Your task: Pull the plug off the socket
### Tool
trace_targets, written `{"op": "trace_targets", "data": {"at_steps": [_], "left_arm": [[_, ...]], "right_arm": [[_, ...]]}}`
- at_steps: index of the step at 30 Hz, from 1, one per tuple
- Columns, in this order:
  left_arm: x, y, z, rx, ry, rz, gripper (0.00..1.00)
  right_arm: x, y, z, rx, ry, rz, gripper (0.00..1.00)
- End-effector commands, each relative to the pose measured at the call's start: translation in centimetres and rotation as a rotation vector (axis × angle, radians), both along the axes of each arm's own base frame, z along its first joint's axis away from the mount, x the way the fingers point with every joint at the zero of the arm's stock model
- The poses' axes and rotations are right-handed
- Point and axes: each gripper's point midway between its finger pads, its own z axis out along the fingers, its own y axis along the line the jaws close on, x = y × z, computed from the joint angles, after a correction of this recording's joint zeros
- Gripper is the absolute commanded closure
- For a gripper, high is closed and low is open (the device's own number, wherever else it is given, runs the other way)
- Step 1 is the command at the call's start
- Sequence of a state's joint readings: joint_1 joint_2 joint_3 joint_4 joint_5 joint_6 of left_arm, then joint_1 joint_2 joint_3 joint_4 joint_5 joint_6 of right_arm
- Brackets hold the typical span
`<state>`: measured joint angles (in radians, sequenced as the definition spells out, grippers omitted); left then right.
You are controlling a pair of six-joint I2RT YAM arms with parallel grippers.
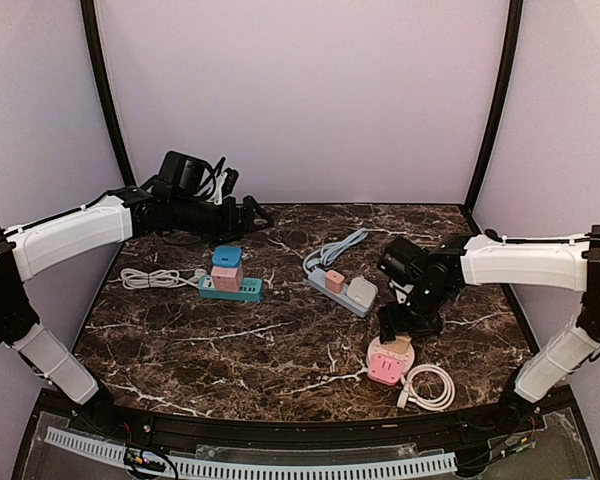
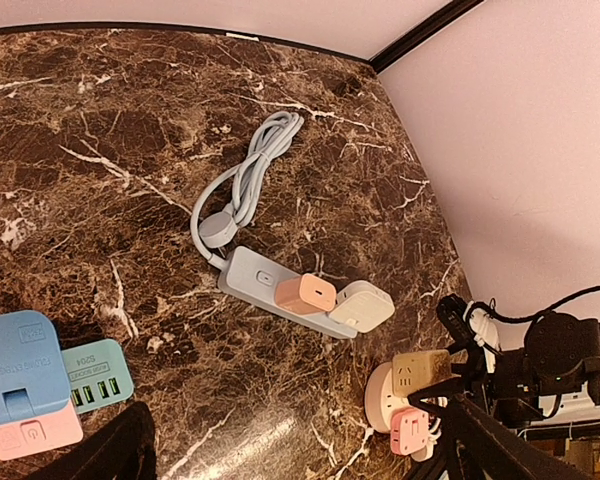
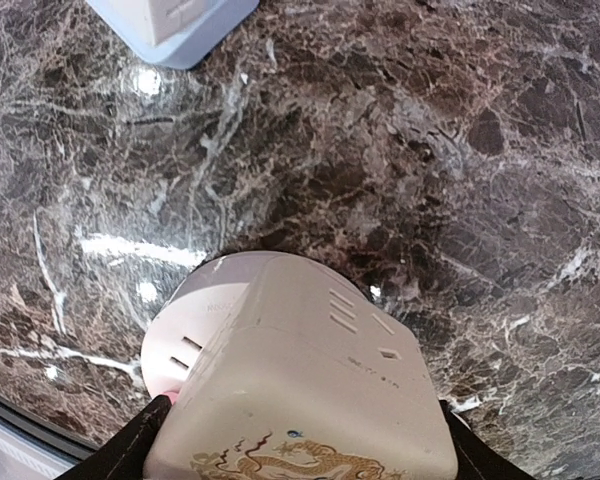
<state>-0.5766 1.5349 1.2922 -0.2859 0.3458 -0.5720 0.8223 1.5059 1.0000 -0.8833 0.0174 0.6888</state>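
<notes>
A round pinkish-white socket [image 1: 402, 356] lies on the marble table at the front right. A beige cube plug [image 3: 310, 400] with a dragon print sits in it, beside a pink plug [image 1: 384, 372]. My right gripper [image 1: 400, 328] stands over the socket and is shut on the beige plug, with a finger [image 3: 145, 445] on each side. The plug's base still meets the socket [image 3: 195, 320]. The left wrist view shows the same socket [image 2: 380, 400] and beige plug [image 2: 420, 370]. My left gripper [image 1: 252, 213] hangs open and empty above the back left of the table.
A grey power strip [image 1: 342, 290] with an orange plug [image 1: 334, 281] and a cream plug [image 1: 362, 292] lies mid-table. A teal strip [image 1: 230, 289] with blue and pink plugs lies at the left. A coiled white cable [image 1: 430, 386] lies by the round socket.
</notes>
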Motion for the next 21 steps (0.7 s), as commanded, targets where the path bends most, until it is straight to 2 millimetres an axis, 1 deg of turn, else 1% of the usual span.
{"op": "trace_targets", "data": {"at_steps": [1, 5, 6, 8, 9, 11, 13, 15, 19, 21], "left_arm": [[-0.8, 0.0, 1.3, -0.019, -0.023, -0.020, 0.01], [-0.9, 0.0, 1.2, -0.026, -0.023, -0.021, 0.01], [-0.8, -0.1, 1.1, -0.025, -0.020, -0.021, 0.01], [-0.8, -0.3, 0.9, -0.030, -0.015, -0.027, 0.01], [-0.8, -0.4, 0.9, -0.036, -0.011, -0.033, 0.01], [-0.8, -0.7, 0.6, -0.041, 0.000, -0.044, 0.01], [-0.9, -0.9, 0.4, -0.048, 0.010, -0.055, 0.01], [-1.1, -1.2, 0.1, -0.059, 0.020, -0.070, 0.01], [-1.5, -1.7, -0.4, -0.086, 0.045, -0.094, 0.01], [-1.8, -2.0, -0.4, -0.103, 0.051, -0.108, 0.01]], "right_arm": [[3.1, 2.2, 0.6, 0.027, -0.071, -0.104, 0.40], [5.4, 4.2, 0.8, 0.058, -0.099, -0.202, 0.45], [5.9, 4.9, 0.4, 0.061, -0.094, -0.222, 0.45], [6.8, 6.4, 0.6, 0.086, -0.096, -0.252, 0.43], [7.0, 7.1, 0.7, 0.099, -0.101, -0.256, 0.41], [7.2, 8.4, 1.0, 0.128, -0.112, -0.248, 0.32], [7.1, 9.0, 1.0, 0.140, -0.119, -0.221, 0.26], [6.9, 8.7, 0.9, 0.126, -0.126, -0.188, 0.20], [6.8, 8.0, 1.7, 0.113, -0.178, -0.059, 0.05], [6.5, 8.2, 1.9, 0.122, -0.193, 0.044, 0.02]]}}
